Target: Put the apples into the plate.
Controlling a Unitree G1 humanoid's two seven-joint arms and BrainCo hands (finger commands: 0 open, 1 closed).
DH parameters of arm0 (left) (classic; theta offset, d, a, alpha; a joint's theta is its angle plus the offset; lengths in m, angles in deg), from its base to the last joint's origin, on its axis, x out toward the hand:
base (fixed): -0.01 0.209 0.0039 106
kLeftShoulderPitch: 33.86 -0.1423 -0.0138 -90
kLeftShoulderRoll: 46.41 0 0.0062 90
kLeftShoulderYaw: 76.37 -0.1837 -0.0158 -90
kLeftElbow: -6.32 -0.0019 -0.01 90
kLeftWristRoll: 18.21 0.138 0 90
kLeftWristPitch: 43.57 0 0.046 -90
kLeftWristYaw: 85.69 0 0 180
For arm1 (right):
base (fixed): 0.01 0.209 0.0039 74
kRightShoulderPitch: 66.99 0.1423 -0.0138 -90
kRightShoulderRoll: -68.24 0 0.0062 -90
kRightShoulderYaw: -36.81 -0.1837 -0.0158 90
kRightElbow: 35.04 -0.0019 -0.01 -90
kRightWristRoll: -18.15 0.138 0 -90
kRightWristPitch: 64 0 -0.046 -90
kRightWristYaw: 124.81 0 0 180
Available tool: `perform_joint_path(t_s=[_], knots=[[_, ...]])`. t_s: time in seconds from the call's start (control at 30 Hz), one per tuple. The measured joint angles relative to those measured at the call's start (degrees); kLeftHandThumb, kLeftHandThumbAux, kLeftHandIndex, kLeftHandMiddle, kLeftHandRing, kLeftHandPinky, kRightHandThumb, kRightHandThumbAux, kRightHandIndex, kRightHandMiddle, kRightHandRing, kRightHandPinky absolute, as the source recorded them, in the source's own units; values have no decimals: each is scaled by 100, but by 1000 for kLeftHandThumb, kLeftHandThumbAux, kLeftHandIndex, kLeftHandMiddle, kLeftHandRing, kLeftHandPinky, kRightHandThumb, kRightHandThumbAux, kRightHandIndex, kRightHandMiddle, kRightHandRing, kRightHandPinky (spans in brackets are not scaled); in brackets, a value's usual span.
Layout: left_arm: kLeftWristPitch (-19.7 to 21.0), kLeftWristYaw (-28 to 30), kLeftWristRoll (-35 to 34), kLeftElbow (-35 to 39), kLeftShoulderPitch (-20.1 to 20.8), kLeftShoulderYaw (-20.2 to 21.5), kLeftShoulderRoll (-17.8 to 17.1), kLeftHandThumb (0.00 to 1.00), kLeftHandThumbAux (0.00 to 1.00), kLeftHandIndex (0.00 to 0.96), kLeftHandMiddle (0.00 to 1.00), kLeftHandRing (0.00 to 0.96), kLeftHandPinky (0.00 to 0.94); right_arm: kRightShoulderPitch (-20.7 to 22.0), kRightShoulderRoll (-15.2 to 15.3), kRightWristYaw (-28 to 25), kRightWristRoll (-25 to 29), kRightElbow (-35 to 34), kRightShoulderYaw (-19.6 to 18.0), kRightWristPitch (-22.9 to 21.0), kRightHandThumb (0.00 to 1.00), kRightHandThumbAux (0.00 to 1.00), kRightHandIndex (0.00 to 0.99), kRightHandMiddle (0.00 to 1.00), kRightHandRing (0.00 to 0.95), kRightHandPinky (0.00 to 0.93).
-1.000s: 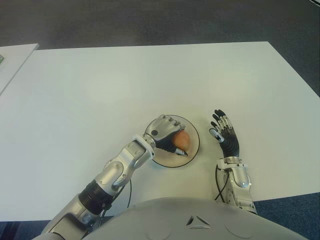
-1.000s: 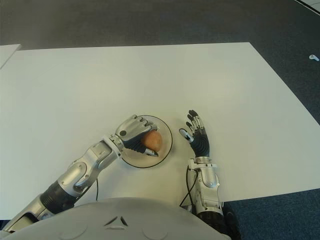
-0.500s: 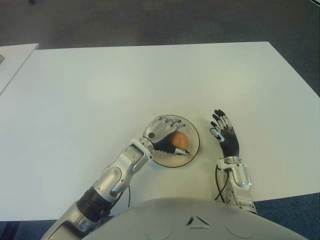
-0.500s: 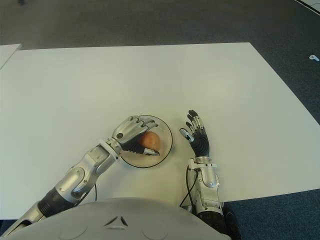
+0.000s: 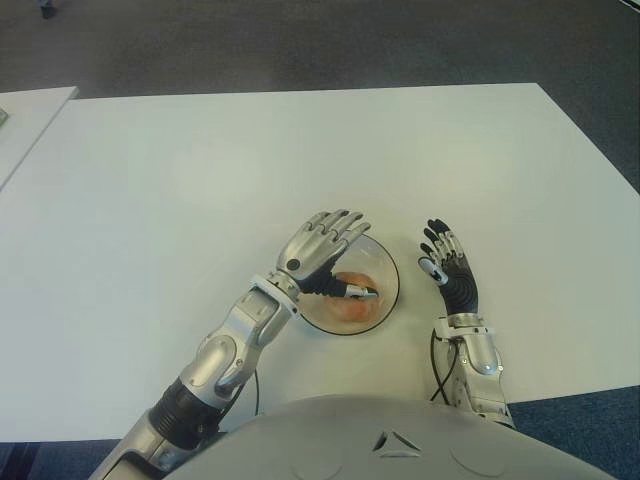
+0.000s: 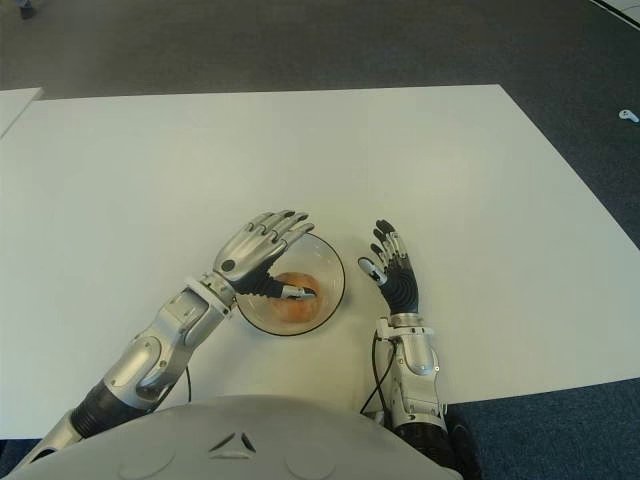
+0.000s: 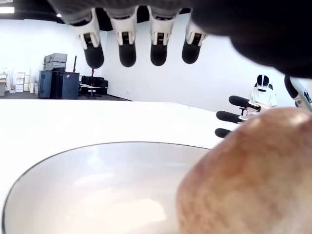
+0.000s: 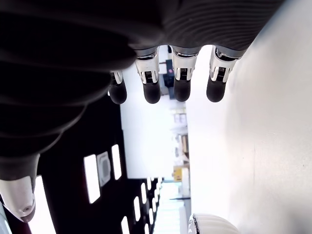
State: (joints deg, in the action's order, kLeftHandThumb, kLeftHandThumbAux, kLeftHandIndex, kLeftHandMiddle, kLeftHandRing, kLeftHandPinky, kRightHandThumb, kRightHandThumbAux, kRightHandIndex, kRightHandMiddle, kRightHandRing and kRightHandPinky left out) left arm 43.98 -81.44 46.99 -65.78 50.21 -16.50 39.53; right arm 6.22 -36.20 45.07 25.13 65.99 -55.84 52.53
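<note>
A reddish-orange apple (image 5: 350,300) lies in the round shallow plate (image 5: 384,264) near the table's front edge. My left hand (image 5: 325,255) hovers over the plate's left side with its fingers spread straight and the thumb reaching across above the apple; it holds nothing. In the left wrist view the apple (image 7: 253,180) sits free on the plate's floor (image 7: 97,190) below the extended fingertips (image 7: 126,48). To the right of the plate, my right hand (image 5: 448,268) stands on its edge, palm facing left, with relaxed, spread fingers and nothing in it.
The white table (image 5: 300,160) stretches wide beyond the plate. A second white table's corner (image 5: 30,110) shows at the far left. Dark carpet (image 5: 320,40) lies past the far edge.
My left hand has opened from its grip and let go of the apple, which now lies in the plate. The fingers lifted and spread. The right hand has stayed still.
</note>
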Motion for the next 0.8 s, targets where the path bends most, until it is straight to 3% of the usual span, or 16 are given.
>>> perform_joint_path(t_s=[0.33,0.4,0.5,0.63,0.8], knots=[[135,-209,63,147,-211,165,67,192,181,0,0,0,0,-4,-7,29,-16,-6,0,0,136,576,0,0,0,0],[183,-374,65,195,-294,314,66,134,241,0,0,0,0,-7,-7,43,-24,-9,0,1,136,574,0,0,0,0],[328,-765,-31,239,-469,656,165,138,218,0,0,0,0,-7,-9,50,-36,-11,4,0,135,569,0,0,0,0],[737,-1370,-691,264,-826,1097,816,106,235,0,0,0,0,-22,-8,69,-54,-21,4,2,134,562,0,0,0,0],[791,-1592,-1907,461,-1339,1394,1624,68,276,0,0,0,0,-38,-3,74,-73,-44,3,1,135,561,0,0,0,0]])
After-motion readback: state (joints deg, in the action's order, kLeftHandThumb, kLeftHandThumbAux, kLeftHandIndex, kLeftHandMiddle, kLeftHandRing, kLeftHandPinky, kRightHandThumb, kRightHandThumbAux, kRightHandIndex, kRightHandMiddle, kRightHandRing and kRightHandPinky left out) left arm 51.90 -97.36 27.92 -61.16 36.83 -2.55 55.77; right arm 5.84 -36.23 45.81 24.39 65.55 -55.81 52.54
